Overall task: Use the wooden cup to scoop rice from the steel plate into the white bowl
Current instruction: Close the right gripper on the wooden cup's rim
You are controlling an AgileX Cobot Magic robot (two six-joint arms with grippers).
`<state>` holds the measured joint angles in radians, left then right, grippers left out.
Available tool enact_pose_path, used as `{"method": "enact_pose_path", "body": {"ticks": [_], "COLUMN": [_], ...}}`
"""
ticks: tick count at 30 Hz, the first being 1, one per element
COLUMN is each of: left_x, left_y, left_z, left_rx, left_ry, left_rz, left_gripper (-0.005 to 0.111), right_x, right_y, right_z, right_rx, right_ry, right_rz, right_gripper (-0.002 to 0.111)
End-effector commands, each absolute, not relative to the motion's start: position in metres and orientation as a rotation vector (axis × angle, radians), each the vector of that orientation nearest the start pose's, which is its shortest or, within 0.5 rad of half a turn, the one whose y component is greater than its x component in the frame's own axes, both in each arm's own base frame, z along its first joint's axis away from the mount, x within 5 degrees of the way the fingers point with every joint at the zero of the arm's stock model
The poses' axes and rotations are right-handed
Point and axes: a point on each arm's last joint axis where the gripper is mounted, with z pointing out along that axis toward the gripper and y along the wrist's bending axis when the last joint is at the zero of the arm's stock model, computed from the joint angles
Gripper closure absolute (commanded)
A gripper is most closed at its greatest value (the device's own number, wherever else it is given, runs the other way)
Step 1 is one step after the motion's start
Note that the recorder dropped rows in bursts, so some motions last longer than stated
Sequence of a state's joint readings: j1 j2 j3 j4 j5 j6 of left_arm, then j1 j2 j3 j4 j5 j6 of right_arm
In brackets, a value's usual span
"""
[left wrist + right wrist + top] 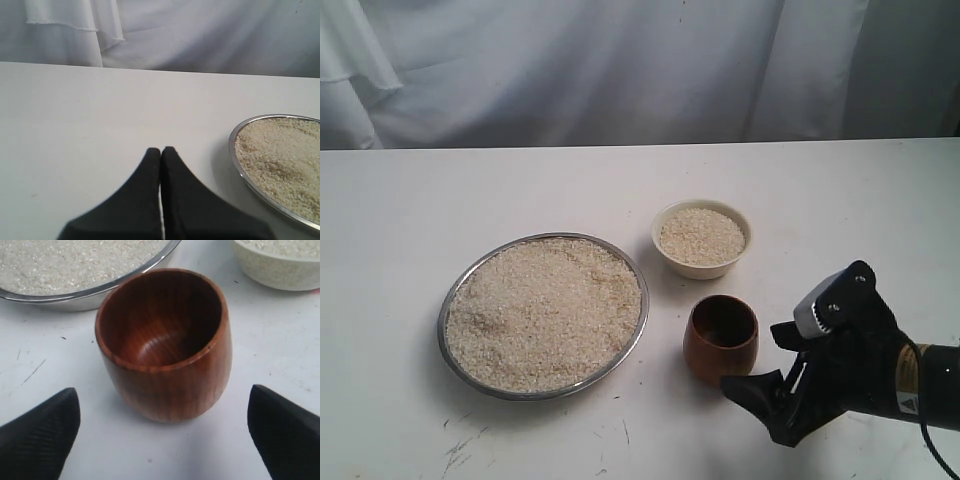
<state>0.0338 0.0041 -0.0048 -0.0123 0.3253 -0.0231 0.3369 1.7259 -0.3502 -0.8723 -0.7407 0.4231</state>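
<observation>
Here the steel plate point(616, 362) lies on the white surface point(410, 200), a little toward the left edge from the middle and closer to the near edge than the far one. The rice point(545, 312) fills it almost to the rim in a broad, low heap. The white bowl point(700, 268) sits just beside the plate on the side toward the right edge, apart from the rim, and it too holds rice nearly to its lip. The wooden cup point(720, 345) stands upright between the bowl and the near edge, close to both the bowl and the plate but touching neither. Its dark inside is empty.

The right gripper point(750, 357) comes in from the near right corner, low over the surface, with its jaws spread wide. In the right wrist view the cup stands partly between the two black fingers point(42, 432), with a clear gap on each side, so nothing is gripped.

The left gripper point(161, 150) appears only in the left wrist view. Its fingers are pressed together and hold nothing. It sits above bare surface, with an arc of the plate's rim and some rice showing nearby. A pale curtain point(620, 70) hangs behind the far edge.
</observation>
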Motion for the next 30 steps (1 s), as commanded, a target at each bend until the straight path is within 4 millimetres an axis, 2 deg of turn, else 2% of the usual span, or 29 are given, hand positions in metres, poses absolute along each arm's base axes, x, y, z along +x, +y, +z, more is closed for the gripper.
{"method": "enact_pose_path", "body": {"ticks": [1,5,30], "left_x": [0.054,0.054,0.054], "left_y": [0.001,0.001,0.001], "left_z": [0.184,0.184,0.184], "left_rx": [-0.057,-0.057,-0.057], "left_ry": [1.801,1.801,1.801], "left_rz": [-0.006,-0.006,-0.006], "left_gripper": [0.107,0.107,0.107], "right_x": [0.207,0.210,0.230], "right_y": [0.124,0.126,0.139], "right_z": [0.107,0.102,0.098], "right_rx": [-0.966,-0.980,-1.119], "right_ry": [2.042,2.047,1.969], "right_rz": [0.660,0.680,0.701], "right_gripper": [0.026,0.026,0.026]}}
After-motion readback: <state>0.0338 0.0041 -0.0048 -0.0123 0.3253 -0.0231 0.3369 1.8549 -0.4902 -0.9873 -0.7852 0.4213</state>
